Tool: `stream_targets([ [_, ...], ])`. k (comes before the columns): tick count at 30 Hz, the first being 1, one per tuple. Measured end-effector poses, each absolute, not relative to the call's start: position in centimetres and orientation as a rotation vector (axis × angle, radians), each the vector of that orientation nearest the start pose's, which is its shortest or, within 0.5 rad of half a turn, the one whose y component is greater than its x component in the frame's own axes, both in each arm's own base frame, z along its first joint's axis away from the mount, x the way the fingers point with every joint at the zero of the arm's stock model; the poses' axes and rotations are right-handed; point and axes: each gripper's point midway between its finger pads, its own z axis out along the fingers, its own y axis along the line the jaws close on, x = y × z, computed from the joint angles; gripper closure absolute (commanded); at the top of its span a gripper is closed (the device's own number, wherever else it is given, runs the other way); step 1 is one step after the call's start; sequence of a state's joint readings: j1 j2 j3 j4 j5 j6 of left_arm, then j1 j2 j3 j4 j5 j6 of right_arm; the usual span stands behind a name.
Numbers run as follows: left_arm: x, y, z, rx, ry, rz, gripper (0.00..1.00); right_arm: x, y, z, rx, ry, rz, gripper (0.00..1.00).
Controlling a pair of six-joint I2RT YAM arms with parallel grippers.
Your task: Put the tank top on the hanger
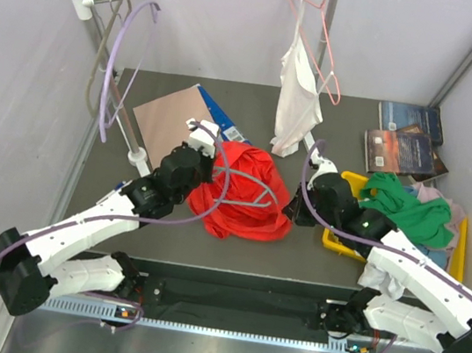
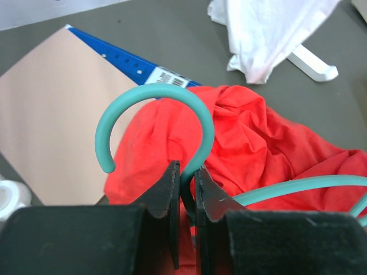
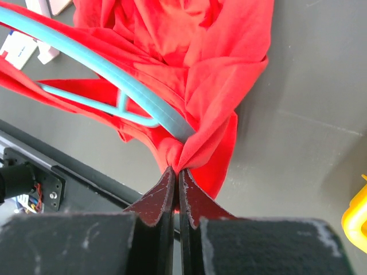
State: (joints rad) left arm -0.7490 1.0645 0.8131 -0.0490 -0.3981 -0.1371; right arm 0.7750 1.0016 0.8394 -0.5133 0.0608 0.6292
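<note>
Because the teal hanger (image 2: pixel 155 90) must be steadied while cloth is worked over it, the left fingers (image 2: pixel 172 177) clamp its neck just below the hook, nearly closed. Between the arms, the red tank top (image 1: pixel 237 196) lies crumpled on the table (image 1: pixel 314 250), draped over the hanger's arm. The right fingers (image 3: pixel 170 184) pinch a fold of its edge, fully together, probably to draw it along.

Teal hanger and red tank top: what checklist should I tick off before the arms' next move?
1. Left end effector shut on the hanger at its hook's base: ok.
2. Right end effector pinching a tank top fold: ok.
3. One hanger arm runs into the fabric by that pinch: ok.
4. Other hanger arm through its strap: cannot tell.
5. Tank top spread on hanger: not ok, bunched on the table.
</note>
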Motion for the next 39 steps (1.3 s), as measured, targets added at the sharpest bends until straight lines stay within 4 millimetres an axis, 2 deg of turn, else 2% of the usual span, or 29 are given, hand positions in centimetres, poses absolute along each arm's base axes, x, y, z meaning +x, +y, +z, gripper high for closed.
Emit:
stream_targets([
  [6,30.3,-17.8,25.7,0.191,1.768,-0.217,1.00,20.8,22.4,16.8,-0.148,2.349,0.663,1.00],
  [10,30.0,-17.2,26.6,0.160,1.744,-0.220,1.00,20.7,22.3,16.5,-0.147,2.355,0.657,1.00],
  [15,29.9,-17.2,26.0,0.164,1.758,-0.218,1.00,20.9,21.8,16.3,-0.138,2.356,0.630,1.00],
  [22,29.6,-17.4,24.8,0.171,1.782,-0.232,1.00,22.5,20.4,15.3,-0.103,2.372,0.554,1.00],
  [26,29.6,-17.7,24.6,0.175,1.790,-0.251,1.00,22.8,20.5,15.0,-0.113,2.383,0.541,1.00],
  [30,30.0,-18.6,23.7,0.183,1.807,-0.264,1.00,23.1,21.4,16.2,-0.123,2.357,0.588,1.00],
  [34,30.7,-19.6,22.0,0.204,1.846,-0.263,1.00,23.3,22.3,17.8,-0.138,2.318,0.630,1.00],
  [39,30.9,-20.4,21.2,0.221,1.861,-0.281,1.00,23.8,23.3,19.9,-0.150,2.270,0.670,1.00],
])
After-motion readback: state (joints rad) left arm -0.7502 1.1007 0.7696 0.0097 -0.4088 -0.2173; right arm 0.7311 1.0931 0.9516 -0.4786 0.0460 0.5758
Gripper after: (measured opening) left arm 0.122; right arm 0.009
